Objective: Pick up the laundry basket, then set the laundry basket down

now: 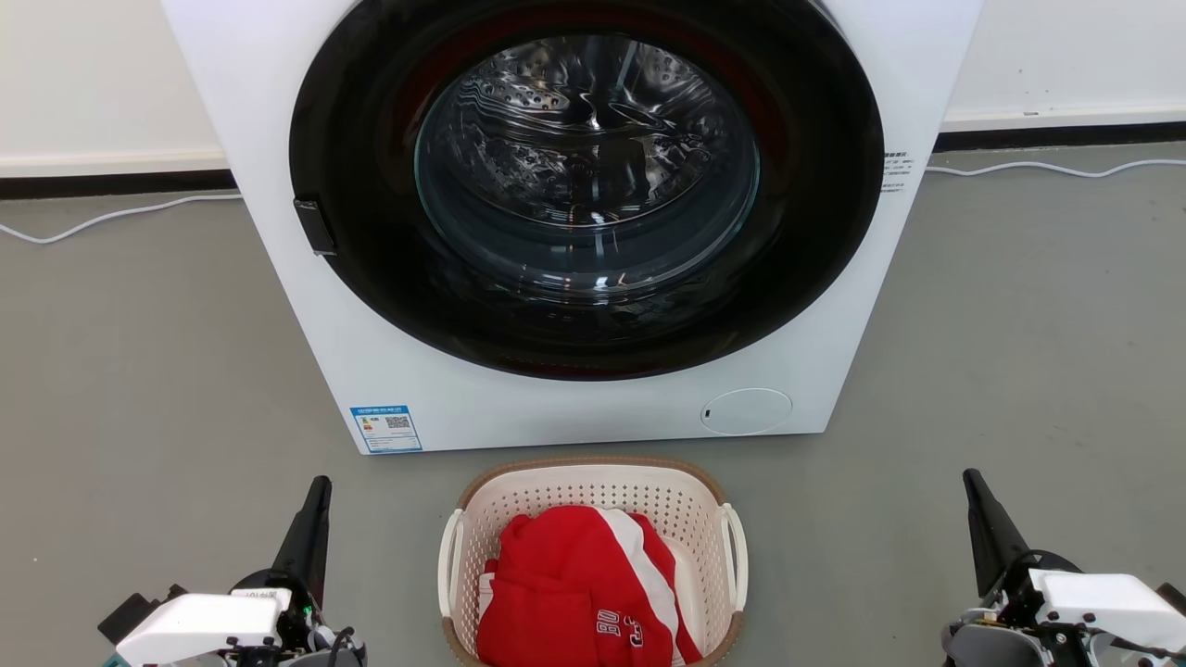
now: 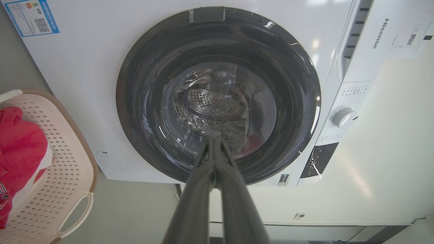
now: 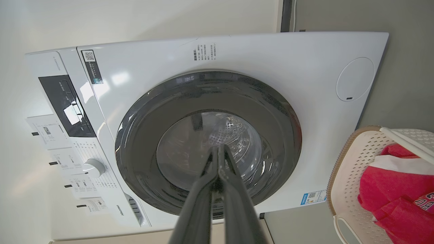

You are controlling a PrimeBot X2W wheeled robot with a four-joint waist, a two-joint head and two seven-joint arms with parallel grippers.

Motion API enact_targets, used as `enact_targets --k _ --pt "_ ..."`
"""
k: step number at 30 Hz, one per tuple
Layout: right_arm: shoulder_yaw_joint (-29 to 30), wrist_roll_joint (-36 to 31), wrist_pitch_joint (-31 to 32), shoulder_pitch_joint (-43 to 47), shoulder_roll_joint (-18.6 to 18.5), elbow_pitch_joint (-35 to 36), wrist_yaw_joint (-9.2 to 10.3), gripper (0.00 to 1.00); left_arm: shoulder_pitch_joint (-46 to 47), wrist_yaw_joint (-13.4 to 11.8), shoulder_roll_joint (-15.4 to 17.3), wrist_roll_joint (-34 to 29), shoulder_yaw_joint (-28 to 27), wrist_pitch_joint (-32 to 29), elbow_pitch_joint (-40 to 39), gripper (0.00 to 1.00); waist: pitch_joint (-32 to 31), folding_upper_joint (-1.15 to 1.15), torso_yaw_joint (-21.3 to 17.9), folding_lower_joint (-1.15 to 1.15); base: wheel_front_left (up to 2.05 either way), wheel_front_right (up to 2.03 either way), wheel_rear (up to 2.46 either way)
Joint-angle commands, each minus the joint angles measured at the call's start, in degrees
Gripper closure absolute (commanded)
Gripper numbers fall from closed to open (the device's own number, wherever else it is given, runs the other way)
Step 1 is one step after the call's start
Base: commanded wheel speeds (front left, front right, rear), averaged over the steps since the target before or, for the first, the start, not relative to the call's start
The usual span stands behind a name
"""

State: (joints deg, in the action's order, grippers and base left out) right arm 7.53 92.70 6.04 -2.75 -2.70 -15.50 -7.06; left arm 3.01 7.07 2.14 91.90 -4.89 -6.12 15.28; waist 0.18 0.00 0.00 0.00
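Sitting on the grey floor (image 1: 139, 371), the basket (image 1: 574, 489) is dead centre, just in front of the washer (image 1: 556, 417) and between the two grippers. The left gripper (image 1: 321, 486) stands off to its left and the right gripper (image 1: 970, 479) off to its right, each apart from the white loop handles (image 1: 450, 556), neither touching anything. Both pairs of fingers are pressed together tip to tip, and nothing is caught between them. The wrist views confirm it: the left gripper (image 2: 214, 136) and the right gripper (image 3: 219, 148) each point at the round dark door (image 2: 142, 101), gripping nothing. A red and white garment (image 1: 574, 584) fills the basket, and white letters on it look like "BU" with a "3". "Hisense" (image 2: 385, 33) runs along the washer's top panel. A blue-edged sticker (image 1: 386, 429) with a QR code sits at the lower front corner, and its small print is too fine to read.
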Motion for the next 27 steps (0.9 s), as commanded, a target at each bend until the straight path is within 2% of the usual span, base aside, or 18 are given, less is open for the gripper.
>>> enact_targets --k 1,27 --pt "-1.02 -0.52 0.44 -3.43 -0.18 1.47 -0.43 1.00 3.18 0.42 0.74 0.29 -1.60 -0.34 -1.25 1.00 0.00 0.00 0.00 0.00 0.00 0.00 0.00" --pt "-1.02 -0.52 0.44 -3.43 -0.18 1.47 -0.43 1.00 3.18 0.42 0.74 0.29 -1.60 -0.34 -1.25 1.00 0.00 0.00 0.00 0.00 0.00 0.00 0.00"
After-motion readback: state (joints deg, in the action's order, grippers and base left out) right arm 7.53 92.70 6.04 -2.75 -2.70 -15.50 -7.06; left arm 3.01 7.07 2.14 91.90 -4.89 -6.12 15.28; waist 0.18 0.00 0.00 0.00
